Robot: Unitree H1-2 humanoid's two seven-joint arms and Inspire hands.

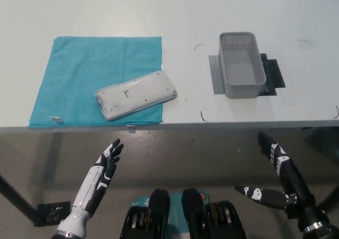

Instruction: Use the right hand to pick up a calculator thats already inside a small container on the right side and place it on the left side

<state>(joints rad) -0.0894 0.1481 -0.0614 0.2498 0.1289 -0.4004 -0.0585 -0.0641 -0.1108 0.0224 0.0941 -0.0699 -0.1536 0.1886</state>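
A white calculator (135, 95) lies face down on the teal cloth (79, 72) at the table's left, its right end hanging past the cloth's edge. The small grey container (241, 65) on the right holds nothing that I can see. My black right hand (280, 178) hangs below the table's front edge at the lower right, open, fingers spread, holding nothing. My white left hand (103, 167) rests below the table edge at the lower left, open.
The container sits on a grey and black mat (273, 74). The white table's front edge (212, 124) runs across the middle of the picture, with dark floor beneath it.
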